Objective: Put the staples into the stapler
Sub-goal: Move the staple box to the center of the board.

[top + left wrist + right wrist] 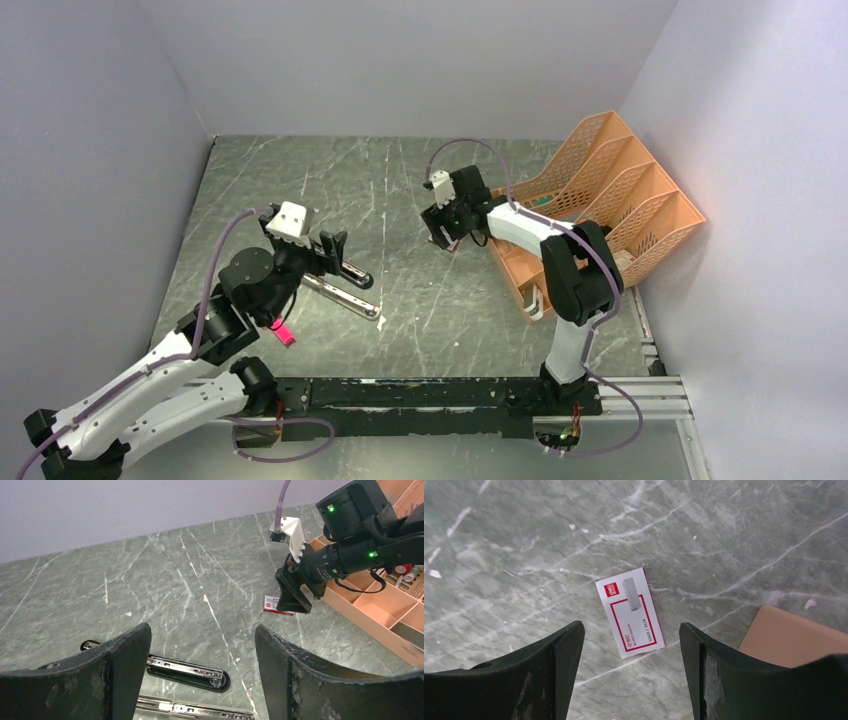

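Since the stapler (352,274) is swung fully open, it's lying flat on the grey marble tabletop (420,180), left of centre. It shows as two long pieces side by side: a black one with chrome on top, and an all-chrome rail nearer the arms. Left gripper (202,631) hangs right over it with its fingers spread wide, nothing between them, and it isn't touching the stapler.

The box of staples (630,611), a little flat red-and-white one, sits label up on the table well to the right of the stapler. It's just beside the corner of the orange desk organizer (610,190). Right gripper (631,628) hovers directly above that box, also wide apart and empty, with the box framed between its fingers. Can't really tell whether the box is open or shut, since the top camera barely shows it.

A small pink plastic piece (283,333) lies by the left arm toward the near edge, apart from the stapler.
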You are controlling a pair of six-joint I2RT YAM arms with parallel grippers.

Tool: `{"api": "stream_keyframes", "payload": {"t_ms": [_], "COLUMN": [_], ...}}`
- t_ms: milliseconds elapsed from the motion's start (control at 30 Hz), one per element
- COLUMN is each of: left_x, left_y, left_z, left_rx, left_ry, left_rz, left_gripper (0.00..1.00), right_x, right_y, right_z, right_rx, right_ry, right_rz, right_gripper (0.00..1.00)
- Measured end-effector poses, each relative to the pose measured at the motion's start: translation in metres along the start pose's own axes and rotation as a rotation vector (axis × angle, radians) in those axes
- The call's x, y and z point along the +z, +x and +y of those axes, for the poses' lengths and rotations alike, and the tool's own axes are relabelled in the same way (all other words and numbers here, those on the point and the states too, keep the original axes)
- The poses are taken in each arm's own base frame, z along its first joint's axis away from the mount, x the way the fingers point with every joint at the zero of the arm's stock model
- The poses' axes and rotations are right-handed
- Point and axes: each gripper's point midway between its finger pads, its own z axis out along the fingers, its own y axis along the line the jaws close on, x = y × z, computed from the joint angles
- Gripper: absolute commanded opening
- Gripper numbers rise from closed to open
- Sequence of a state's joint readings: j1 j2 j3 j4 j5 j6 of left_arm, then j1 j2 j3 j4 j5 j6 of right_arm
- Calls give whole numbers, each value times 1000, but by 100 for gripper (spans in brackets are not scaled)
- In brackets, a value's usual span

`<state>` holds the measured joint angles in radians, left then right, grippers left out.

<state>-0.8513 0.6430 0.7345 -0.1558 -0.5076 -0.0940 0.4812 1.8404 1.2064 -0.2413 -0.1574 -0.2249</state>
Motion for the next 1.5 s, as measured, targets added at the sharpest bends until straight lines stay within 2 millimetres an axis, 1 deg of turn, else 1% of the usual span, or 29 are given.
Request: {"api": "stream_keyframes", "payload": {"t_ms": [233, 433, 633, 833, 1067, 1267, 1333, 1500], "left_x": [2, 4, 5, 7, 8, 8, 9, 19], "left_y": [3, 7, 7, 10, 13, 14, 15, 19], "left_z": [-1, -2, -3, -3, -4, -5, -5, -3], "left_rx": [8, 15, 17, 22, 26, 28, 30, 6], "left_ry": [-1, 0, 1, 0, 6, 7, 5, -24], "left_rz": [14, 27, 30, 40, 48, 53, 58, 87], "left_gripper": [80, 80, 79, 79, 79, 81, 83, 86], "right_x": [13, 19, 21, 24, 24, 24, 24, 24], "right_y": [27, 35, 35, 32, 33, 33, 33, 33], "right_z": [-6, -5, -5, -6, -6, -3, -2, -1], "right_rx": [-18, -34, -47, -58, -64, -72, -77, -81], "right_ry": [-46, -69, -73, -77, -81, -87, -89, -93], "right_rz": [89, 122, 124, 122, 124, 128, 129, 128], "right_gripper": [72, 66, 59, 58, 53, 48, 46, 40]}}
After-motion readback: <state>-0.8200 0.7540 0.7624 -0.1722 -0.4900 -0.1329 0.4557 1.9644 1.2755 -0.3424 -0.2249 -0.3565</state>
